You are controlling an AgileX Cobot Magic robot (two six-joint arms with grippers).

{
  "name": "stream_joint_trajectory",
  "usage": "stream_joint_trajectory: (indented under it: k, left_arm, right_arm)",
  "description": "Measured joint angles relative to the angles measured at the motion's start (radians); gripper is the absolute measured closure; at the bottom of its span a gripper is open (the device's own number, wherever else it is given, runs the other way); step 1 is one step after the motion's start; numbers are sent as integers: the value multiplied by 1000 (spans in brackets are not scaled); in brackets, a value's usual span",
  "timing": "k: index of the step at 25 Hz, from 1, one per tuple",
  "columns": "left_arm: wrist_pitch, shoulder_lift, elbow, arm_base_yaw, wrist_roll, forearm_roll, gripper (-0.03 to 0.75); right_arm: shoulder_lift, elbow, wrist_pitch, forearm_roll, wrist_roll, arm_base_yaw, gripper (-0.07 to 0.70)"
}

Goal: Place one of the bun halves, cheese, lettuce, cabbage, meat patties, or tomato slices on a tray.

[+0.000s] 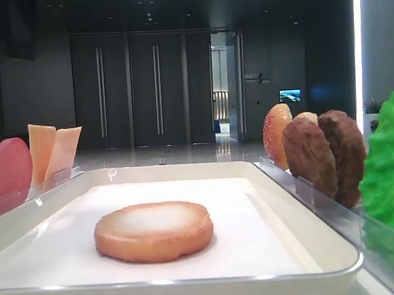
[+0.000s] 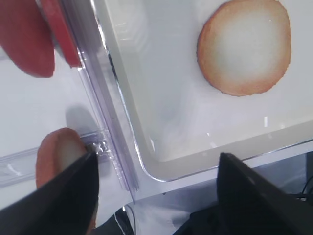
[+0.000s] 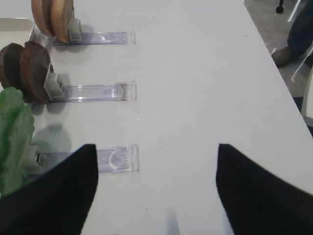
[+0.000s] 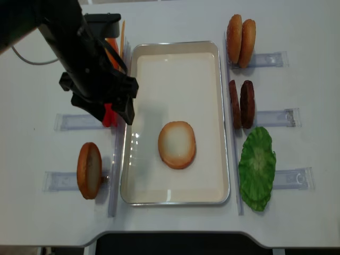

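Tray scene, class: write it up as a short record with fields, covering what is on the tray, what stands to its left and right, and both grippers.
tray: white, holds one item
on tray: bun half, lying flat, pale face up
left of tray: another bun on edge in a clear holder; tomato slices and cheese further back
right of tray: two buns, two patties, lettuce, each row by a clear holder
left gripper: open, empty, above the tray's left rim
right gripper: open, empty, over bare table
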Motion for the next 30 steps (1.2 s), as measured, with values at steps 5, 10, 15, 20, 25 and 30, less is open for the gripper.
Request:
stream_joint_trajectory:
  k: [5,10,15,20,25,30]
  left_arm:
    - [0,-44,0,57,2,51,146]
    - [2,-119,0,189,43,73,146]
    - [7,-182,0,343,103,94,146]
    - [10,-213,0,493,173,103,146]
    - [16,-229,0,593,230,109,148]
    - [18,-253,0,633,256,109,178]
  right_arm:
    - [0,0,0,0,0,0,146]
    - [0,0,0,0,0,0,146]
    - [0,0,0,0,0,0,146]
    - [0,0,0,0,0,0,146]
    - [0,0,0,0,0,0,145]
    - [0,0,0,0,0,0,145]
